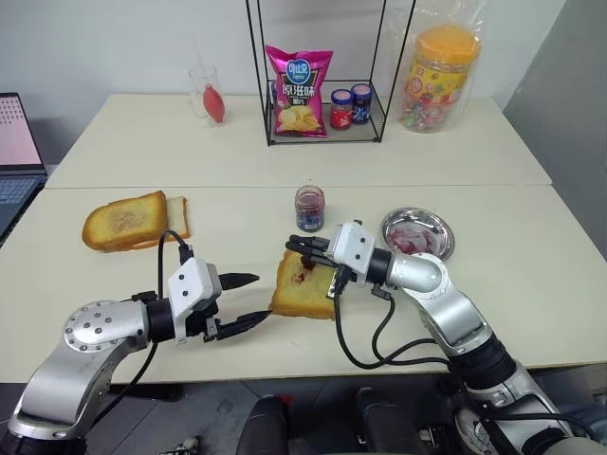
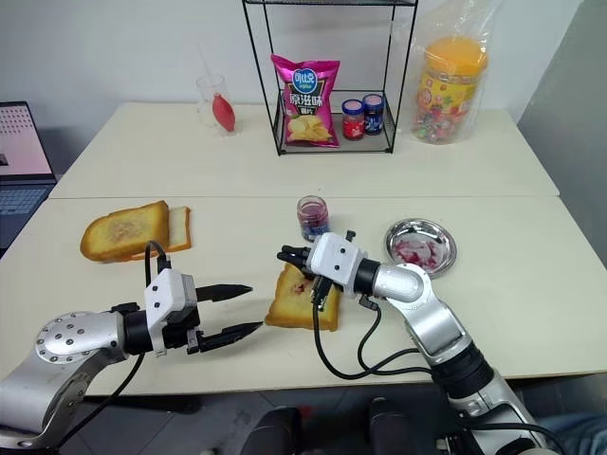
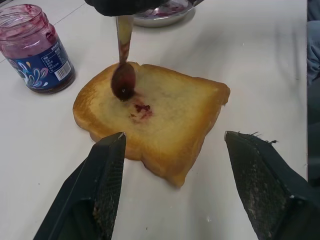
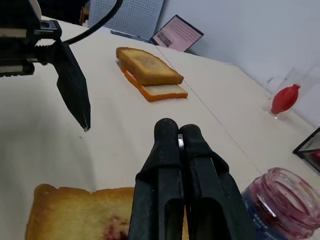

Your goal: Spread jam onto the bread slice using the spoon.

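The bread slice point(image 1: 296, 289) lies flat on the table in front of me, golden-brown with a small jam smear point(image 3: 141, 109) on its face. The spoon point(image 3: 123, 75) hangs bowl-down over the slice's far part, its jam-coated bowl clear of the bread. My right gripper point(image 1: 296, 248) is shut on the spoon's handle, just above the slice. The jam jar point(image 1: 309, 208), open and smeared purple inside, stands just behind the bread. To the left of the slice my left gripper point(image 1: 261, 297) is open and holds nothing, its fingers pointing at the bread.
A round steel dish point(image 1: 446, 237) with jam smears sits right of the jar. Two bread slices point(image 1: 128, 221) lie at the left. Farther back are a wire rack point(image 1: 322, 133) with a chips bag and two small jars, a candy jar point(image 1: 436, 76), a glass point(image 1: 207, 95) and a laptop point(image 1: 14, 161).
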